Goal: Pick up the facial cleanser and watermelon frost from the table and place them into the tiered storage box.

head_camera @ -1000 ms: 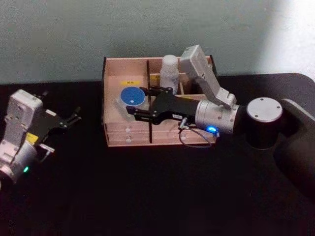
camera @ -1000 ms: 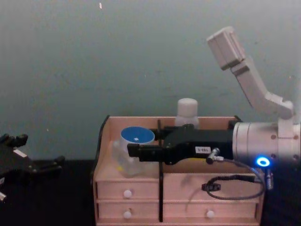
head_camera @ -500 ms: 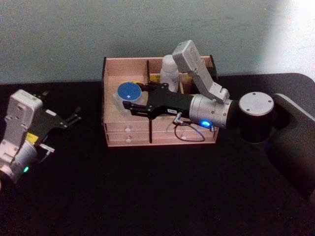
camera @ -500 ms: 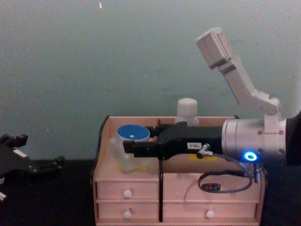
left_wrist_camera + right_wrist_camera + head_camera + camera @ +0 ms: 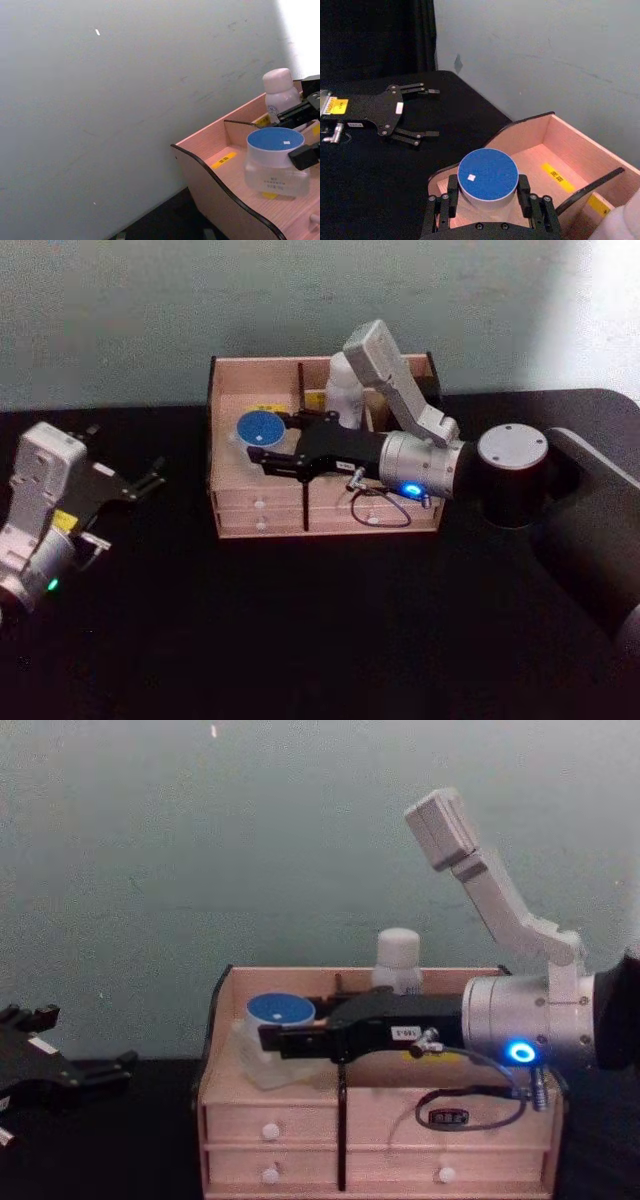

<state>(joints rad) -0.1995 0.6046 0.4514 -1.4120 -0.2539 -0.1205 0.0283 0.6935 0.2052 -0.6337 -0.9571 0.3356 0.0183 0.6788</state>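
The watermelon frost [image 5: 258, 427], a squat clear jar with a blue lid, is in the left upper compartment of the tiered storage box [image 5: 260, 521]. My right gripper [image 5: 263, 443] is shut on it, with a black finger on each side of the jar [image 5: 488, 175]. In the left wrist view the jar [image 5: 275, 161] looks set on the compartment floor. The facial cleanser [image 5: 342, 386], a white bottle, stands upright in the box's rear right section [image 5: 398, 956]. Far left above the table, my left gripper [image 5: 150, 478] is held open, its fingers spread [image 5: 413, 113].
The wooden box [image 5: 270, 1122] stands against the grey-green wall, with a dark divider and white-knobbed drawers in front. Black tabletop surrounds it. The right arm's forearm lies across the box's right half, and its cable hangs before the drawers [image 5: 470, 1105].
My right gripper has carried the jar farther back and left into the left compartment and a little lower. The left arm has not moved.
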